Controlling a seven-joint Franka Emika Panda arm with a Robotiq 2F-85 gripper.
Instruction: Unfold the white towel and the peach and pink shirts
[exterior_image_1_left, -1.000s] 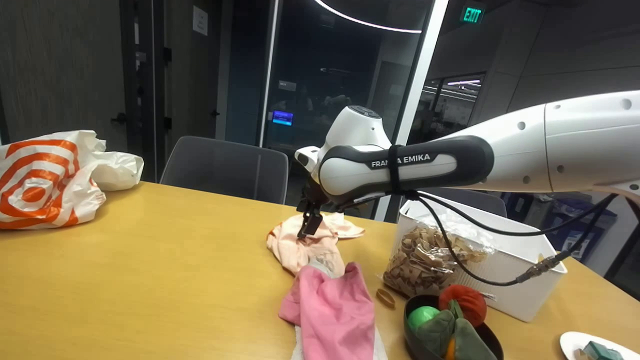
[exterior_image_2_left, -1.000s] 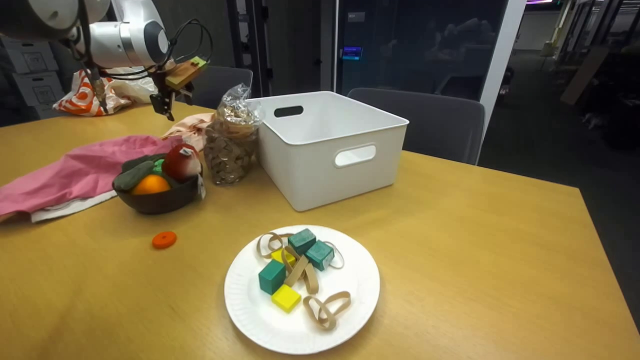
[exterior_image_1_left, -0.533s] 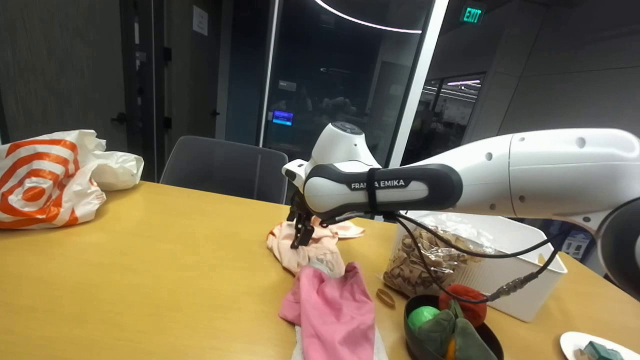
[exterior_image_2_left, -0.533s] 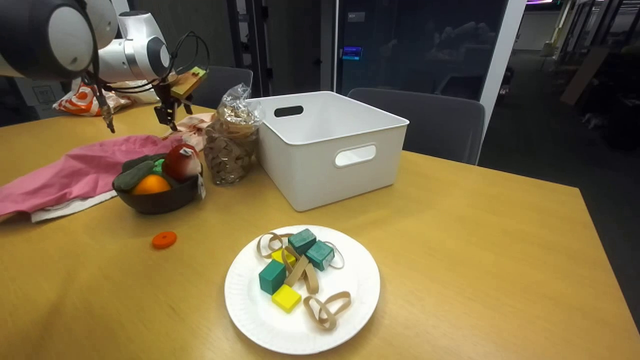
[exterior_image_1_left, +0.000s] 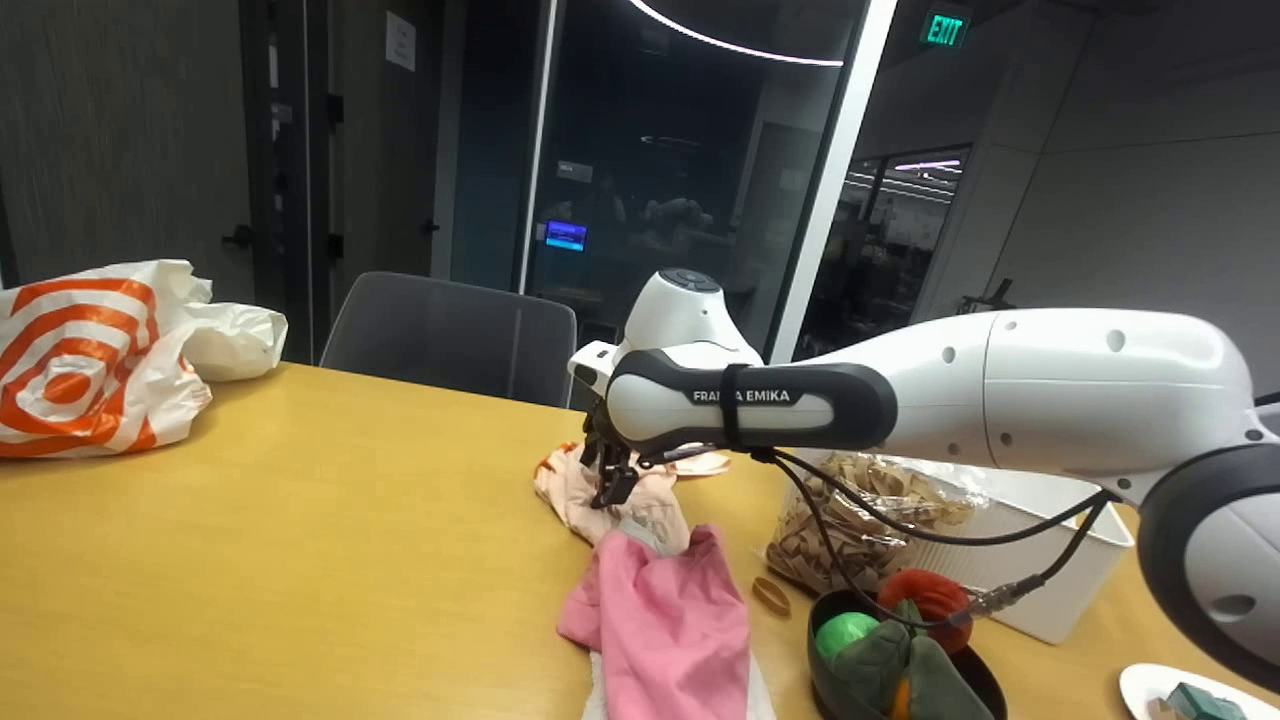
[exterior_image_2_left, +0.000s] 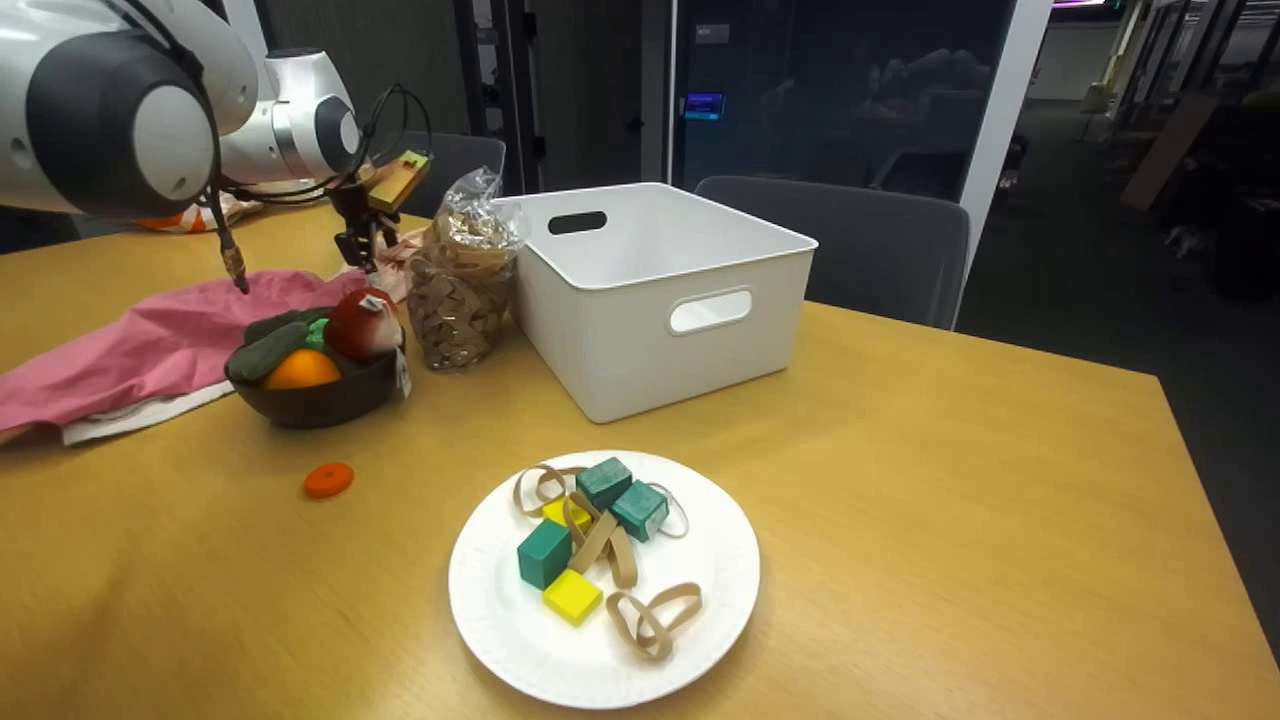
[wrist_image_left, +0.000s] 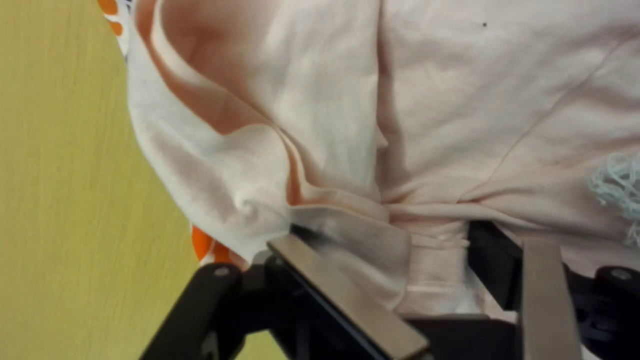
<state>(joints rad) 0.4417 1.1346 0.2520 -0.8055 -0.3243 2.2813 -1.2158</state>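
Nearest, at lower centre in an exterior view, 1 white plate (exterior_image_2_left: 500, 635) holds 3 green blocks (exterior_image_2_left: 545, 553) and 2 yellow blocks (exterior_image_2_left: 573, 598) among tan bands (exterior_image_2_left: 624, 562) too tangled to count. Up and left of it lies 1 orange disc (exterior_image_2_left: 328, 480), then 1 dark bowl (exterior_image_2_left: 315, 408) with 1 red round item (exterior_image_2_left: 357, 322) and 1 orange round item (exterior_image_2_left: 303, 370) among green pieces (exterior_image_2_left: 265, 352). At the left edge, 1 pink shirt (exterior_image_2_left: 160, 340) lies over 1 white towel (exterior_image_2_left: 150, 412), which shows as a strip along its lower side. Upper centre stands 1 white bin (exterior_image_2_left: 690, 350), with 1 clear bag (exterior_image_2_left: 475, 215) of brown strips (exterior_image_2_left: 460, 315) just beside it. Farther back, mid-frame in an exterior view, 1 peach shirt (exterior_image_1_left: 568, 498) lies crumpled beyond the pink shirt. The gripper (wrist_image_left: 390, 241) is at this shirt: in the wrist view its 2 fingers (wrist_image_left: 349, 298) stand apart, peach folds in the gap between them, and no hold on the cloth shows. Farthest, 2 grey chairs (exterior_image_2_left: 890, 255) stand behind the table (exterior_image_2_left: 950, 500).
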